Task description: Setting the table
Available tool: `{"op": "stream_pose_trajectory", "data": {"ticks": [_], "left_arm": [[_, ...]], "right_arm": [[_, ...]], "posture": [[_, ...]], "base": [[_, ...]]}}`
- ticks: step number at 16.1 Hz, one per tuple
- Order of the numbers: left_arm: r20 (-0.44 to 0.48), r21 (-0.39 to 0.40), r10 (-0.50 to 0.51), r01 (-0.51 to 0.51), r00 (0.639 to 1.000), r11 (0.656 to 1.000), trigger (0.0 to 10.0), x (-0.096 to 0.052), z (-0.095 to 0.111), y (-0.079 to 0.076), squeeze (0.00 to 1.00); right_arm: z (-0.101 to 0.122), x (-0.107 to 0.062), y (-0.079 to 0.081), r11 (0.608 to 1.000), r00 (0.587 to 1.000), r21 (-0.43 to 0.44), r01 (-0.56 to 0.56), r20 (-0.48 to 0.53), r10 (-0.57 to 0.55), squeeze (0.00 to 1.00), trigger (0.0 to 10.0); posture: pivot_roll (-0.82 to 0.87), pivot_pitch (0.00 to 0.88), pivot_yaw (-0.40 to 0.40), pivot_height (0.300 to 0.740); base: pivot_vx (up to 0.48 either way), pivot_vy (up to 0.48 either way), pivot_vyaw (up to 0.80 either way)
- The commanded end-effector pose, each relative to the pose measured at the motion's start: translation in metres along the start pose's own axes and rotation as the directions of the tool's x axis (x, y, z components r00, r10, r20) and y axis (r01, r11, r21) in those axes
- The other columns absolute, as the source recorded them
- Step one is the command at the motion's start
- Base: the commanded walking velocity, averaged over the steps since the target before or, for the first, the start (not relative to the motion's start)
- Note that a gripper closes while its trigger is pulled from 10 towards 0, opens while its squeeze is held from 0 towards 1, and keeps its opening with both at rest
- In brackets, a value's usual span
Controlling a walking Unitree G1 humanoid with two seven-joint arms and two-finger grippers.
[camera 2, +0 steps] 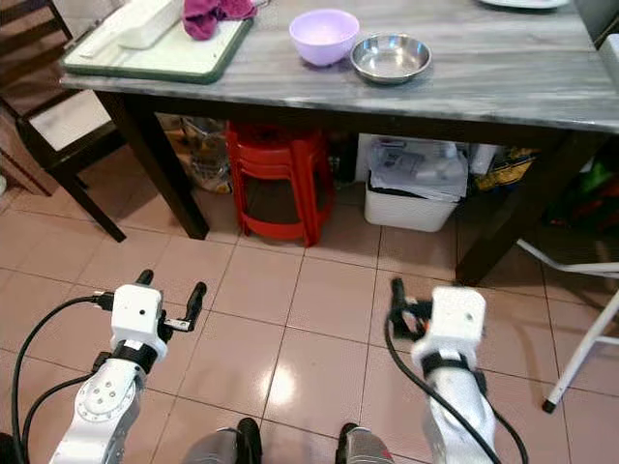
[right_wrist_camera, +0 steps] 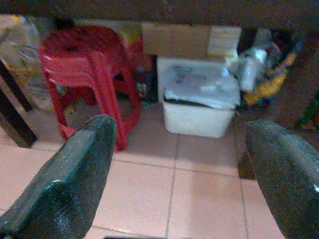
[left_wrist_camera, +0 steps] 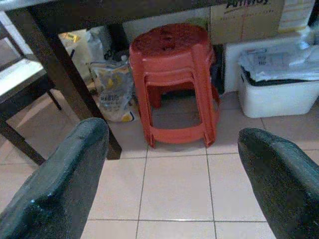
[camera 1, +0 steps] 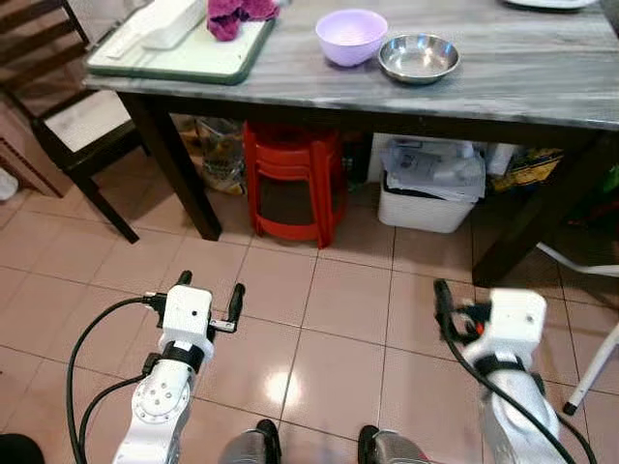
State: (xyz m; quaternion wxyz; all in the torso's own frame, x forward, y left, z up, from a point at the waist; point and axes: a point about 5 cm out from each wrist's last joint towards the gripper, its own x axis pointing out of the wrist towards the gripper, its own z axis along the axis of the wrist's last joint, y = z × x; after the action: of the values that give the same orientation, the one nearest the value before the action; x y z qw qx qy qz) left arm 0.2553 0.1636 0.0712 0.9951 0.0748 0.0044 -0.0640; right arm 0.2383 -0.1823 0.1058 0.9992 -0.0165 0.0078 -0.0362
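Observation:
A grey marble table (camera 1: 522, 82) stands ahead of me, its near edge facing me. On it sit a lavender bowl (camera 1: 350, 36) and, touching its right side, a steel bowl (camera 1: 418, 57). At the left end lies a green-rimmed tray (camera 1: 184, 58) carrying a maroon cloth (camera 1: 235, 14) and a white object (camera 1: 162, 24). A white plate's edge (camera 1: 546, 3) peeks in at the far right. Both arms are held at about table-top height, well short of the table. My left gripper (camera 1: 209, 290) is open and holds nothing. My right gripper (right_wrist_camera: 179, 137) is also open and holds nothing.
Under the table are stacked red stools (camera 1: 290, 184), a white bin of papers (camera 1: 430, 188) and a printed bag (camera 1: 221, 150). A dark table leg (camera 1: 179, 174) and a dark chair (camera 1: 82, 130) stand at the left. A white frame leg (camera 1: 595, 358) is at the right, on tiled floor (camera 1: 338, 319).

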Motion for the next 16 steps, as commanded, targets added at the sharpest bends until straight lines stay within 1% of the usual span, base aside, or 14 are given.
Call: {"op": "stream_pose_trajectory", "data": {"ticks": [1,3,4,5,6,7,9,10,11,13,14,15,16], "left_arm": [[0.002,-0.01,-0.026,0.026,1.0,1.0,10.0,-0.002,0.002,-0.003,0.0],[0.024,-0.039,-0.033,0.034,0.999,0.999,10.0,-0.001,0.008,-0.005,0.0],[0.066,-0.088,-0.036,0.042,0.997,0.995,10.0,0.001,0.021,-0.006,0.0],[0.104,-0.111,-0.041,0.052,0.994,0.992,10.0,0.002,0.032,-0.006,0.0],[0.149,-0.117,-0.046,0.064,0.988,0.991,10.0,0.002,0.045,-0.006,0.0],[0.185,-0.127,-0.03,0.054,0.982,0.99,10.0,0.002,0.055,-0.002,0.0],[0.223,-0.119,0.011,0.016,0.975,0.993,10.0,0.001,0.062,0.005,0.0],[0.235,-0.074,0.044,-0.027,0.971,0.997,10.0,-0.001,0.059,0.008,0.0],[0.232,-0.049,0.064,-0.054,0.971,0.997,10.0,-0.003,0.054,0.011,0.0],[0.228,-0.019,0.088,-0.086,0.97,0.996,10.0,-0.008,0.048,0.014,0.0],[0.211,-0.027,0.103,-0.1,0.972,0.995,10.0,-0.013,0.04,0.017,0.0],[0.209,-0.068,0.142,-0.13,0.968,0.989,10.0,-0.017,0.032,0.019,0.0],[0.168,-0.068,0.14,-0.131,0.976,0.989,10.0,-0.02,0.024,0.019,0.0]], "right_arm": [[0.007,0.001,0.006,1.0,1.0,0.012,-0.028,0.012,0.028,0.0,10.0],[0.013,0.005,0.009,0.999,0.999,0.023,-0.037,0.021,0.037,0.0,10.0],[0.023,0.008,0.009,0.998,0.998,0.048,-0.032,0.05,0.03,0.0,10.0],[0.033,0.008,0.009,0.998,0.996,0.052,-0.037,0.086,0.032,0.0,10.0],[0.044,0.009,0.011,0.998,0.992,0.051,-0.043,0.121,0.037,0.0,10.0],[0.053,0.009,0.012,0.997,0.988,0.052,-0.052,0.151,0.044,0.0,10.0],[0.057,0.009,0.014,0.997,0.983,0.037,-0.069,0.171,0.062,0.0,10.0],[0.055,0.008,0.015,0.997,0.984,0.036,-0.067,0.169,0.06,0.0,10.0],[0.052,0.007,0.016,0.998,0.984,0.018,-0.062,0.169,0.058,0.0,10.0],[0.05,0.004,0.014,0.999,0.983,-0.019,-0.042,0.18,0.045,0.0,10.0],[0.043,0.002,0.011,1.0,0.985,-0.012,-0.022,0.173,0.024,0.0,10.0],[0.036,0.0,0.008,1.0,0.985,-0.011,-0.017,0.174,0.019,0.0,10.0],[0.028,-0.003,0.007,1.0,0.99,0.004,-0.024,0.141,0.023,0.0,10.0]], "posture": [[-0.11,0.212,0.075,0.74],[-0.1,0.218,0.07,0.74],[-0.09,0.221,0.056,0.74],[-0.09,0.22,0.054,0.74],[-0.08,0.217,0.05,0.74],[-0.08,0.215,0.049,0.74],[-0.08,0.209,0.049,0.74],[-0.08,0.205,0.051,0.74],[-0.08,0.205,0.053,0.74],[-0.09,0.204,0.057,0.74],[-0.09,0.204,0.061,0.74],[-0.09,0.205,0.062,0.74],[-0.09,0.203,0.064,0.74]], "base": [[0.0,0.0,0.0],[0.0,0.0,0.0],[0.0,0.0,0.0],[0.0,0.0,0.0],[0.0,0.0,0.0],[0.0,0.0,0.0],[0.0,0.0,0.0],[0.0,0.0,0.0],[0.0,0.0,0.0],[0.0,0.0,0.0],[0.0,0.0,0.0],[0.0,0.0,0.0],[0.0,0.0,0.0]]}}
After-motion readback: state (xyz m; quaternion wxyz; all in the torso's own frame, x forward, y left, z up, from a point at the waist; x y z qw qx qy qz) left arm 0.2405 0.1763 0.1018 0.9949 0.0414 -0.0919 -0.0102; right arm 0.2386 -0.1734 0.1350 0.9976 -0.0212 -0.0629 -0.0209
